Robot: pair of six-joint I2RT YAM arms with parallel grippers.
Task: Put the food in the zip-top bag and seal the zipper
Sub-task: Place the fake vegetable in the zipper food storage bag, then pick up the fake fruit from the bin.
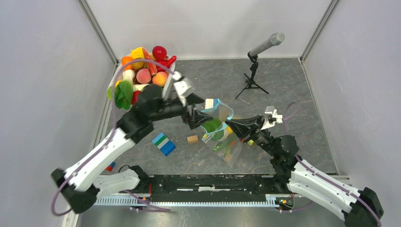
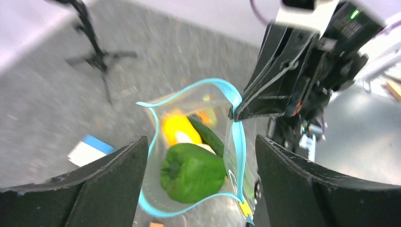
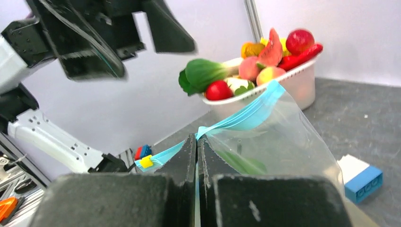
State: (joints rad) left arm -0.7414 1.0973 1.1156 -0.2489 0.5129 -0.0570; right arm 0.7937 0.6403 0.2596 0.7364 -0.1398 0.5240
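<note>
The clear zip-top bag [image 1: 221, 131] hangs mid-table, held up by my right gripper [image 1: 238, 126]. That gripper is shut on the light-blue zipper [image 3: 236, 120] at the mouth edge, well away from its yellow slider [image 3: 146, 162]. The mouth is open [image 2: 189, 92]. Inside lie a green pepper [image 2: 194, 172], a yellow piece [image 2: 178, 130] and a dark green cucumber [image 2: 208, 137]. My left gripper [image 1: 201, 113] is open and empty just above the mouth [image 2: 201, 189]. More food [image 1: 144, 64] is heaped in the white tub.
The white tub [image 1: 166, 87] stands at the back left, and also shows in the right wrist view [image 3: 293, 87]. A blue-green-white block [image 1: 163, 144] and a tan cube [image 1: 192, 139] lie left of the bag. A microphone on a tripod [image 1: 255, 66] stands at the back right.
</note>
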